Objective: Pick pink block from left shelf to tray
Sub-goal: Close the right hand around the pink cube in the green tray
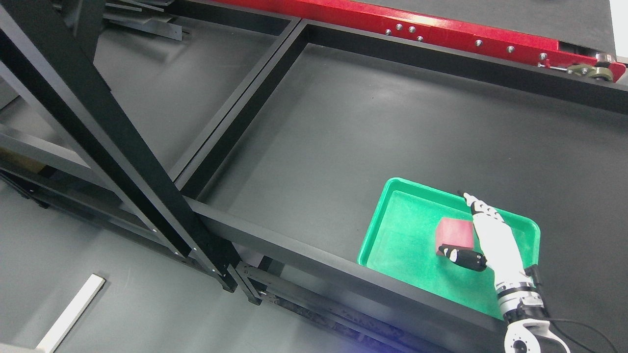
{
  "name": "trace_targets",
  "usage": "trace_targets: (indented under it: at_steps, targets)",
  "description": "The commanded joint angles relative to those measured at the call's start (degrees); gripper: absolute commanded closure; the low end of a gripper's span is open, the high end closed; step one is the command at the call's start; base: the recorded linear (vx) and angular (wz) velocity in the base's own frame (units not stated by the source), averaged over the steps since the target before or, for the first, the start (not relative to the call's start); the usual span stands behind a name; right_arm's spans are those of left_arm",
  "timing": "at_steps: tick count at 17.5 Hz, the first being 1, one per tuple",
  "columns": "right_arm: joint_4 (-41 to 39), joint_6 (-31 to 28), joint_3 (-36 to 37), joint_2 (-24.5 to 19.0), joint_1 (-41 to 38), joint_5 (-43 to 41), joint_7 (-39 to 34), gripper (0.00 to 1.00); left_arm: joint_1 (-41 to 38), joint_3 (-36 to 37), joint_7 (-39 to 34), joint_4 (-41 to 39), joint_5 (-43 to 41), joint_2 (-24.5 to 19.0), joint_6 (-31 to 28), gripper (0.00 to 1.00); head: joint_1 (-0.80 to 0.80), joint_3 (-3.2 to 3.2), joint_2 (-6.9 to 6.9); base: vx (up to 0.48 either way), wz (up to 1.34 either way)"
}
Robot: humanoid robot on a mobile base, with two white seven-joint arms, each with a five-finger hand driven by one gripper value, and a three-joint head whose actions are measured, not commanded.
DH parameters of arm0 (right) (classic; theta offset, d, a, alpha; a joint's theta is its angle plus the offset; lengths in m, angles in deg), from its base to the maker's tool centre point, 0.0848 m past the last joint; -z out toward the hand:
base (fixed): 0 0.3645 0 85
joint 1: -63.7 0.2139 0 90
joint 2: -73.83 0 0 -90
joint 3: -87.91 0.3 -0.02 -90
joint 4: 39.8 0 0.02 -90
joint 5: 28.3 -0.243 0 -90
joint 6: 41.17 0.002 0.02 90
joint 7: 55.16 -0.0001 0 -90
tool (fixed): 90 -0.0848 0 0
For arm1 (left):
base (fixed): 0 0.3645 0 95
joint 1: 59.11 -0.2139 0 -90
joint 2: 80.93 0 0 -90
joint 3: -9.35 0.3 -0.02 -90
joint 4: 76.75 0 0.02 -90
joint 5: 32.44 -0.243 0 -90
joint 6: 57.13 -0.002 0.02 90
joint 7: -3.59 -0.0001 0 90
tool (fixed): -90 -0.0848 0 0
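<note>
We find the pink block (455, 233) lying in the green tray (392, 230); the right hand (490, 240) beside it, fingers extended, thumb touching its base, grasping nothing; black frame beams (274, 245) border the tray; a red rail (441, 29) lies well apart.

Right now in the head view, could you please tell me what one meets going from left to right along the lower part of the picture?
White strip on the floor → black diagonal shelf post → green tray → pink block → right robot hand, open beside the block.
</note>
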Motion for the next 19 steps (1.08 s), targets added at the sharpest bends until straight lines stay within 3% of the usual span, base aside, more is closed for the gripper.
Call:
trace_targets:
  at_steps: [1,11,12,14,19]
  targets:
    - [0.3,-0.4,-1.4,1.6,-0.2,1.5,-2.4,0.00,-0.4,0.0,0.0,0.0,-0.1,-1.0,0.0,0.00,0.00,0.00,0.00,0.042,0.00]
    - [2.8,-1.7,-2.3,2.3,1.3,1.4,-4.5,0.03,-0.4,-0.1,0.0,0.0,-0.1,-1.0,0.0,0.00,0.00,0.00,0.00,0.007,0.00]
    - [2.8,-1.7,-2.6,2.0,1.4,1.4,-4.5,0.08,-0.4,-0.1,0.0,0.0,-0.1,-1.0,0.0,0.00,0.00,0.00,0.00,0.000,0.00]
    - [3.6,-1.8,-3.4,1.7,1.4,1.4,-4.5,0.32,-0.4,-0.1,0.0,0.0,-0.1,-1.0,0.0,0.00,0.00,0.00,0.00,0.000,0.00]
    - [6.3,-1.8,-3.5,1.4,3.0,1.5,-4.6,0.50,-0.4,0.0,0.0,0.0,-0.1,-1.0,0.0,0.00,0.00,0.00,0.00,0.000,0.00]
